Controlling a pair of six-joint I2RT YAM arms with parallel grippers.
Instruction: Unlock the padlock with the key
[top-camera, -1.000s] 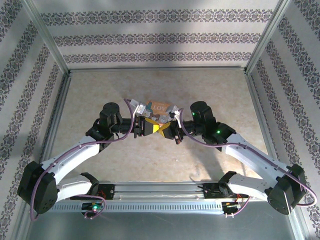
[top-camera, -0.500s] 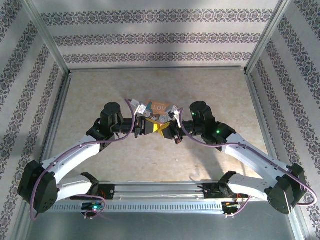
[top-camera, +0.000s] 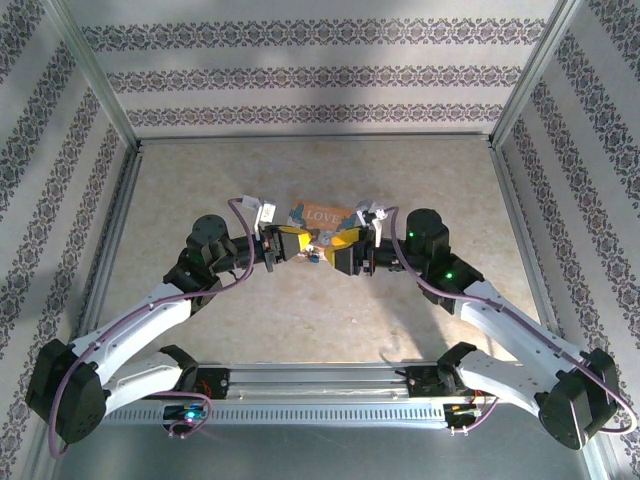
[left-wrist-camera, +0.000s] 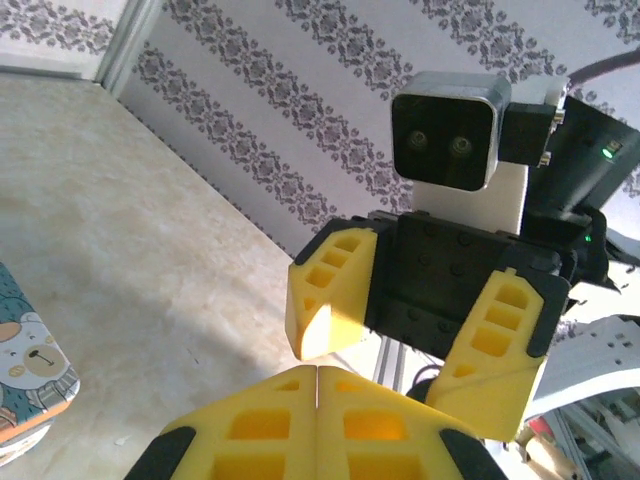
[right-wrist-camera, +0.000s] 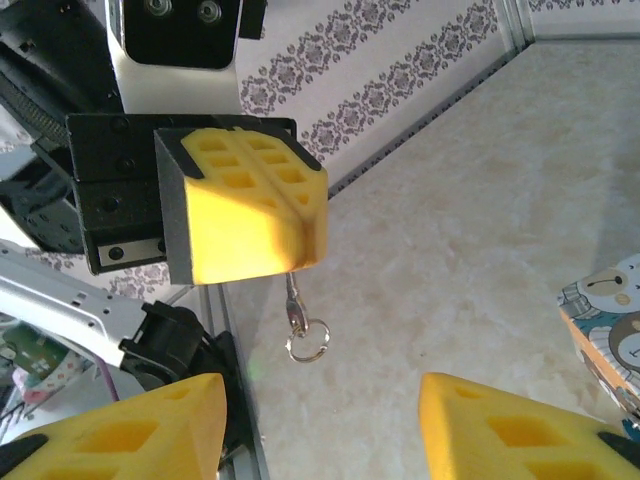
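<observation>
My left gripper is shut, its yellow fingers pressed together. In the right wrist view a thin silvery key hangs from its closed tips, with a small split ring dangling below. My right gripper faces it a short way off, open, with nothing between its fingers. In the top view a tiny teal-silver speck shows at the box's front edge between the two grippers; I cannot tell whether it is the padlock.
The orange-and-teal cartoon box lettered "LOVE" lies just behind the grippers; its corner shows in the left wrist view and the right wrist view. Patterned walls and metal rails enclose the beige table.
The two grippers, close together a second ago, have drawn apart: the left went left, the right went right and stands open. The key passed from the right gripper to the left.
</observation>
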